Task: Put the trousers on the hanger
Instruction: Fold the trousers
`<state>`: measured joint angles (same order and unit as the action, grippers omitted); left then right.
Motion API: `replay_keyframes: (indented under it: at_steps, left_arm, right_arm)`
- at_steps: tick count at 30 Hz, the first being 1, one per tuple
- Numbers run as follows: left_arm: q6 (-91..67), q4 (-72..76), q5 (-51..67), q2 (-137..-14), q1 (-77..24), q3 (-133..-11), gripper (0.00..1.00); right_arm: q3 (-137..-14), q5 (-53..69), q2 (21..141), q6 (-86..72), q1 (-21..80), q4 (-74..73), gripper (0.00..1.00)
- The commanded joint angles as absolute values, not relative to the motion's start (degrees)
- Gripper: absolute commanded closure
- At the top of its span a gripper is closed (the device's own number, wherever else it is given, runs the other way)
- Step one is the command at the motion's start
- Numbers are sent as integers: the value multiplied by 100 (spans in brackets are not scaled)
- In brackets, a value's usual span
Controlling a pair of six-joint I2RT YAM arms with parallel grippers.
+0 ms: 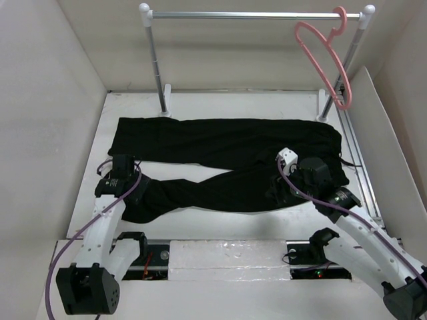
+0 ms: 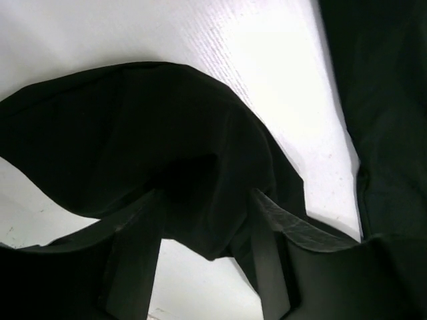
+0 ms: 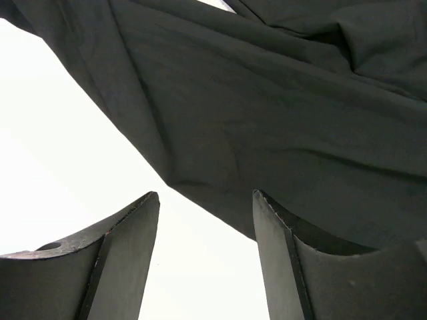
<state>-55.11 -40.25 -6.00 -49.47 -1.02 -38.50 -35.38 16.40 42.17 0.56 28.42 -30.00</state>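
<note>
The black trousers (image 1: 227, 143) lie flat across the white table (image 1: 213, 103), with both legs running toward the left. The pink hanger (image 1: 325, 50) hangs tilted from the right end of the rail, well clear of the fabric. My left gripper (image 1: 127, 175) is over the left end of the near leg. In the left wrist view its jaws (image 2: 205, 197) stand apart, and a fold of the trousers (image 2: 133, 133) dips between them. My right gripper (image 1: 283, 187) is at the near edge of the trousers on the right. It (image 3: 205, 195) is open, and the edge of the trousers (image 3: 280, 120) lies just past its tips.
A silver rail (image 1: 253, 15) on white posts spans the back of the table. White walls enclose the left and right sides. A metal track (image 1: 357, 157) runs along the right edge. A strip of bare table lies between the trousers and the arm bases.
</note>
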Motion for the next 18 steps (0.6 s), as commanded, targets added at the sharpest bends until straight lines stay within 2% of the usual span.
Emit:
replay_keyframes:
  at_steps: [1, 4, 5, 7, 9, 14, 18]
  left_arm:
    - [-5687, -3703, -747, -5132, -105, -3674, 56]
    - [-5625, -3149, -966, -5545, -105, -3778, 89]
    - [-5564, -3068, -1063, -5694, -105, -4188, 100]
    - [-5406, -3137, -1230, -6160, -166, -4857, 100]
    - [-5063, -3594, -1537, -6539, -377, -6795, 100]
    - [-4782, -4033, -1591, -6162, -378, -7576, 100]
    - [-4649, -4166, -1459, -5443, -378, -7262, 100]
  right_arm:
    - [-3902, 1485, 4254, 18, 2962, -2830, 36]
    - [-4016, 1451, 4298, 70, 2962, -2883, 36]
    - [-4078, 1441, 4307, 96, 2962, -2918, 36]
    - [-4157, 1328, 4307, 132, 2962, -2970, 36]
    - [-4236, 1266, 4324, 176, 2962, -2997, 35]
    - [-4166, 1309, 4412, 149, 2962, -2857, 36]
    - [-4105, 1336, 4526, 149, 2962, -2672, 35]
